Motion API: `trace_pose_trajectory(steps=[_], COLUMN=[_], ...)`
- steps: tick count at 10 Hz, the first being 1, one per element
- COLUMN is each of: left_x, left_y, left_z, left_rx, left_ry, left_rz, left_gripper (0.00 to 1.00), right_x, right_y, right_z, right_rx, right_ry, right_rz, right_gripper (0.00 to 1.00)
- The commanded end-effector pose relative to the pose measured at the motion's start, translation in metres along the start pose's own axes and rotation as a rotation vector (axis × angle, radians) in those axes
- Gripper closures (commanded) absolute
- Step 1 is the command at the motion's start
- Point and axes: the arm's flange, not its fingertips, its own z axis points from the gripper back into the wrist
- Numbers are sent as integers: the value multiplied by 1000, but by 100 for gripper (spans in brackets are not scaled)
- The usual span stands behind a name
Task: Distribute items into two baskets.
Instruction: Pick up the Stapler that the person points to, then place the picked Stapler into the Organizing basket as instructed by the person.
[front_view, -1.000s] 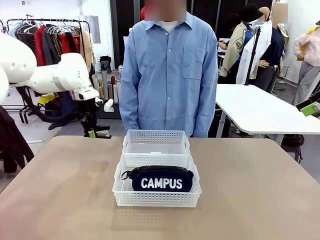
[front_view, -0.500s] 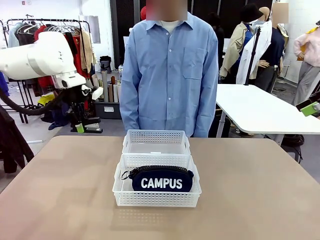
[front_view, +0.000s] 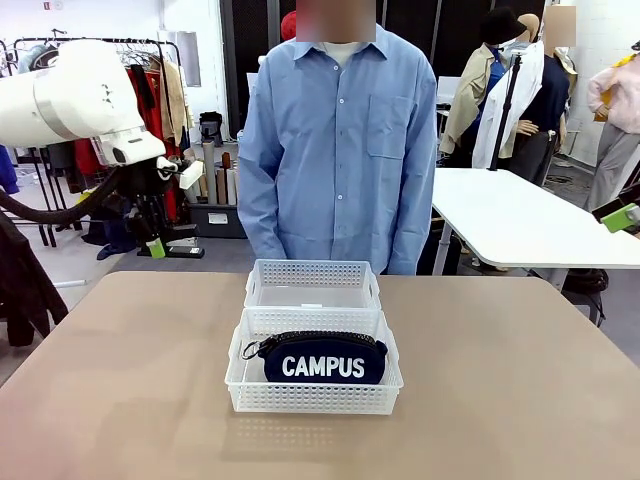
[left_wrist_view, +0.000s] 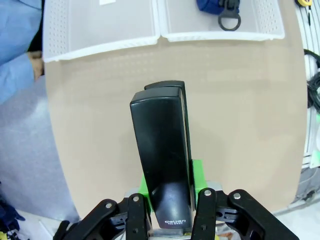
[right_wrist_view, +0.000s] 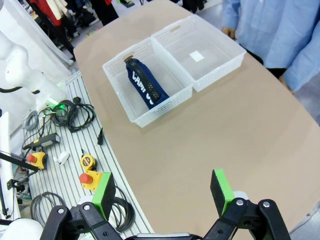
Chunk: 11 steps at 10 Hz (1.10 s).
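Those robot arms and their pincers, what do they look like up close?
The left arm is glossy white, rounded, with a black cable looping beneath. Each gripper, left gripper and right gripper, is black with visible screws and two fingers tipped with bright green pads.

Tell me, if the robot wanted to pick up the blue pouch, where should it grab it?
Probably across the middle of the pouch, coming straight down from above. It lies lengthwise in the near basket, whose walls block any sideways approach. The open right gripper could pinch its narrow width, front to back. The zip ring at its left end looks too small and floppy.
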Motion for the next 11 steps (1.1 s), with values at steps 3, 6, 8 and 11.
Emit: trace_pose_trajectory(steps=[3, 6, 8, 11], left_x=[0, 0, 0, 0], left_y=[0, 0, 0, 0], left_z=[0, 0, 0, 0], left_rx=[0, 0, 0, 0], left_ry=[0, 0, 0, 0], left_rz=[0, 0, 0, 0], left_gripper=[100, 100, 100, 100], right_x=[2, 2, 2, 2], right_y=[1, 1, 1, 1], right_z=[0, 0, 0, 0], right_rx=[3, 3, 3, 3], right_ry=[-10, -10, -10, -10], right_rz=[3, 3, 3, 3], right_gripper=[0, 0, 0, 0])
